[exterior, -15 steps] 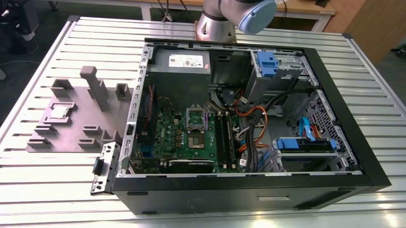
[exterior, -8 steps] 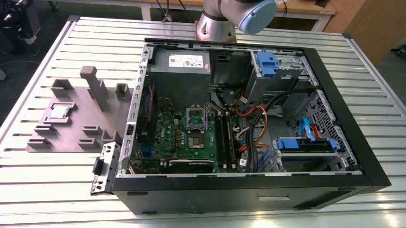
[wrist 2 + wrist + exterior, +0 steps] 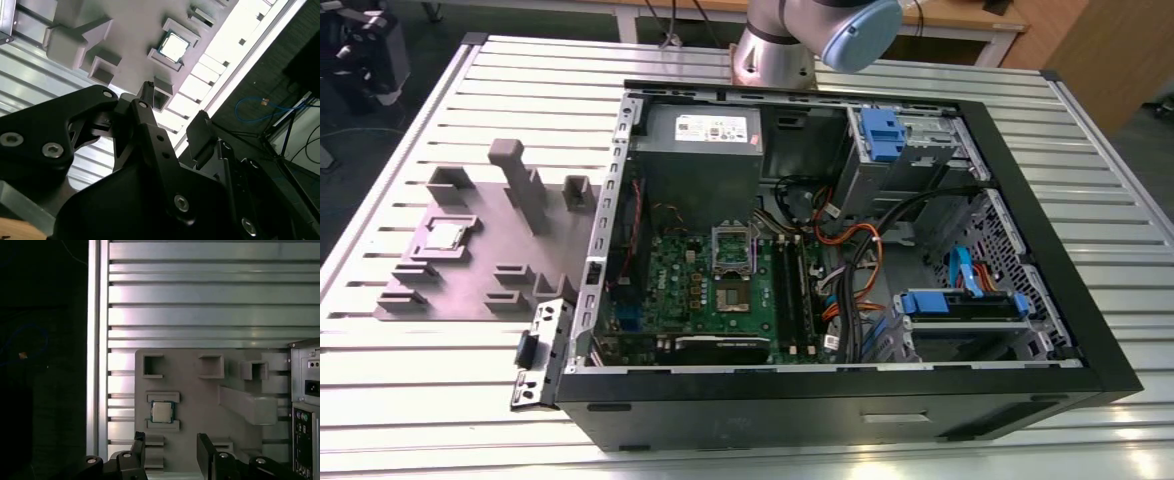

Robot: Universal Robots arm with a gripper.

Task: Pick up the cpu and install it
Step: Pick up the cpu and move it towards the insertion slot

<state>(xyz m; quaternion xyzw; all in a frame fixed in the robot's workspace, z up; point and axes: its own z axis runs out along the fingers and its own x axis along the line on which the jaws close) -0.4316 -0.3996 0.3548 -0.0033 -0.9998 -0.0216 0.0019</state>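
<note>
One small square chip, the cpu [image 3: 161, 412], is the thing I care about. It lies flat in its little nest on the grey-purple fixture plate [image 3: 200, 405], out on the tabletop [image 3: 200, 290] and not inside the computer. My end effector [image 3: 172, 452] hangs high up near the plate, with its two black fingers [image 3: 206, 450] spread wide and nothing between them. In the first wrist view the cpu sits just ahead of the gap between my fingers and nearly lines up with it, but it is apart from them and not touching. The chip is square, so it has no long side, and its edges run the same way as the plate's edges. Two low blocks [image 3: 162, 425] hug it, one on the side toward my fingers and one on the far side. Its other two sides look free. I think those low blocks are what stand most in my way. A tall slanted block [image 3: 247, 405] stands well apart from the chip. In the exterior view, the plate is on the exterior view's left of the open computer case [image 3: 854, 415]. A silver-framed socket [image 3: 734, 247] sits on the green board [image 3: 680, 275] inside the case.
</note>
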